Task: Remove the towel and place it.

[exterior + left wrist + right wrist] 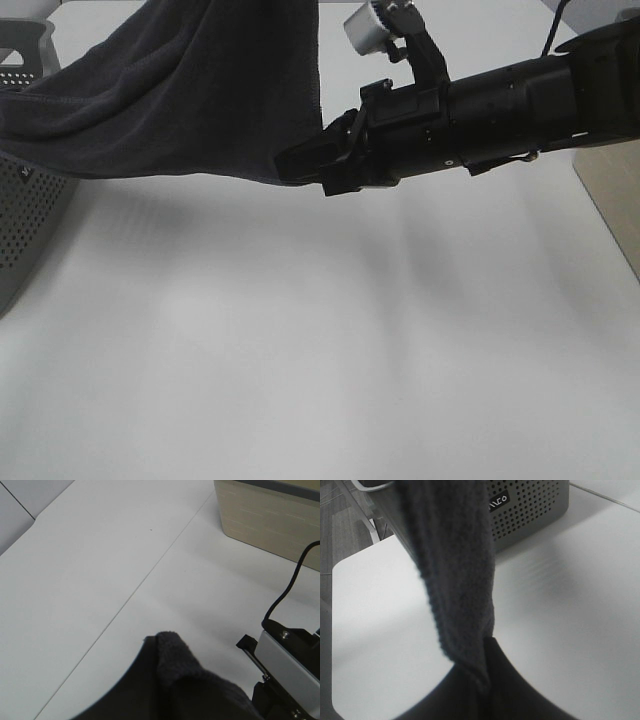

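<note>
My right gripper [302,160] is pinched on a corner of the towel [200,90], which stretches away from its tips, held above the table [300,350], to the grey perforated basket [25,210] on the far side of the cloth from the gripper. At my left gripper [145,690] a fold of the same dark cloth sits right against the fingers. They are pressed together.
</note>
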### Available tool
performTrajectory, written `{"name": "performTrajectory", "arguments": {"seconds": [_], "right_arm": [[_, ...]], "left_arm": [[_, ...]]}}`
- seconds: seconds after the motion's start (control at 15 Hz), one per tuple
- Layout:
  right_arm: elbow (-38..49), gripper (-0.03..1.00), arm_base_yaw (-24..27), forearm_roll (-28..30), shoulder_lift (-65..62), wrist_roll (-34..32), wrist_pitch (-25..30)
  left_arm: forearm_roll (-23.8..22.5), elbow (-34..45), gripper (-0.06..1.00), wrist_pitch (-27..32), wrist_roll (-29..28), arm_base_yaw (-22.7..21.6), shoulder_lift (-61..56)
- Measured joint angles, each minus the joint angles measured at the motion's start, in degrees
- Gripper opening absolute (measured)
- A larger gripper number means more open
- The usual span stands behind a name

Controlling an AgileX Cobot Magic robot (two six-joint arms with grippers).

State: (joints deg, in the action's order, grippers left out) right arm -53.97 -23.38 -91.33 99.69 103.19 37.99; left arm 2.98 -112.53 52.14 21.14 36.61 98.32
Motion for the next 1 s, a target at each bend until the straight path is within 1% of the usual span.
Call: {"name": "performTrajectory", "arguments": {"seconds": [0.2, 0.33, 0.47, 0.6, 0.73, 0.8, 0.87, 0.93, 1.0], "right_arm": [[0.00, 0.01, 0.00, 0.06, 0.00, -1.78, 0.06], [0.00, 0.01, 0.00, 0.29, 0.00, -7.73, -2.18], [0.00, 0.01, 0.00, 3.15, 0.00, -12.78, -3.84], [0.00, 0.01, 0.00, 9.51, -1.89, -17.42, -3.78], [0.00, 0.01, 0.00, 17.93, -6.19, -27.50, -6.65], [-0.69, 0.01, 0.00, 23.20, -8.02, -34.09, -7.45], [-2.23, 0.01, 0.00, 29.68, -9.28, -41.08, -7.33], [-4.35, 0.01, 0.00, 36.67, -10.08, -49.05, -6.19], [-7.05, 0.01, 0.00, 44.75, -10.49, -57.52, -3.67]], "left_arm": [[0.00, 0.00, 0.00, 0.00, 0.00, 0.00, 0.00], [0.00, 0.00, 0.00, 0.00, 0.00, 0.00, 0.00], [-0.11, 0.00, 0.00, 0.00, 0.00, 0.00, 0.00], [-0.46, 0.00, 0.00, 0.00, 0.86, 0.00, 0.00], [-0.52, 0.00, 0.00, 0.00, 6.19, 0.00, 0.00], [-0.57, 0.00, 0.00, 0.00, 10.03, 0.00, 0.00], [-0.57, 0.00, 0.00, 0.00, 13.81, 0.00, 0.00], [-0.57, 0.00, 0.00, -0.23, 18.05, 0.00, 0.00], [-0.57, 0.00, 0.00, -0.97, 20.68, 0.00, 0.00]]}}
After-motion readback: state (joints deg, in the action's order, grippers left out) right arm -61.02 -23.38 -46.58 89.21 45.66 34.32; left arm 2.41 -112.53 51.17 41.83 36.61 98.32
